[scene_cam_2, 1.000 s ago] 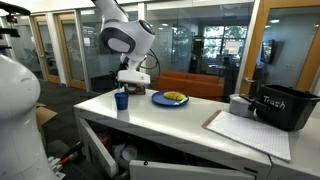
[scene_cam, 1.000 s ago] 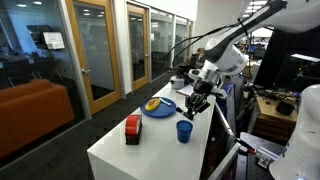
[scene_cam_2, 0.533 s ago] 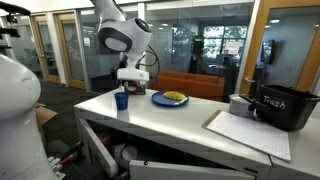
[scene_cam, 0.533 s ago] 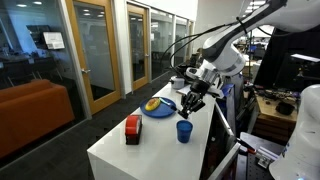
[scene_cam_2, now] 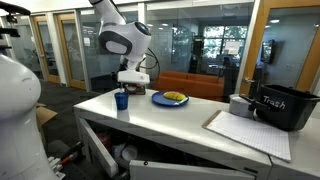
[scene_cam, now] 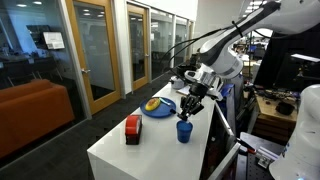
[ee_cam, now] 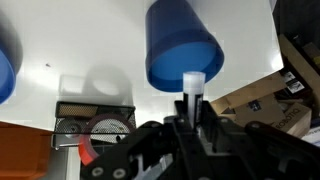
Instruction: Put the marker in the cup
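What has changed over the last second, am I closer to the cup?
The gripper, shut on the marker throughout, has moved slightly down and toward the cup, and now hangs just above it. Nothing was released. The cup, the plate and the red-and-black block stayed put.

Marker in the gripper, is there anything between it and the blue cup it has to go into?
Nothing visible does. The gripper holds the marker close above the cup, and the wrist view shows only open air between them. The plate and the red-and-black block sit off to the side.
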Available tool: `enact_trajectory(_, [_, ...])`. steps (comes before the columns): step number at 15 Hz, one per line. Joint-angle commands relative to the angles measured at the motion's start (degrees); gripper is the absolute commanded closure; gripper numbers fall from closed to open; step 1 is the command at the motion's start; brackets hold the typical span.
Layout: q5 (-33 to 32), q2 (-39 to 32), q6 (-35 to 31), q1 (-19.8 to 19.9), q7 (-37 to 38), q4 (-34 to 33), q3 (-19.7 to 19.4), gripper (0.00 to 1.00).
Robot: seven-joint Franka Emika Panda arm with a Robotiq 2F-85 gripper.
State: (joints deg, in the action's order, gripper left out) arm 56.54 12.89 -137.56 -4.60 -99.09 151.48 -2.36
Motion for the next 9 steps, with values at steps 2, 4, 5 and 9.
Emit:
enact_trajectory(2, [2.0,-2.5,-1.9,0.2,-2.4,-0.9,0.4,0.95])
enact_trajectory(4, [2.0,-3.2,-2.2,0.2,-2.7,-0.8,0.5,0.95])
enact_trajectory(5, [2.0,-3.6,-2.3,0.2,-2.8,-0.8,0.6,0.95])
enact_trajectory(9, [2.2,-4.7,-2.6,0.1,-3.1,-0.9,0.9,0.95])
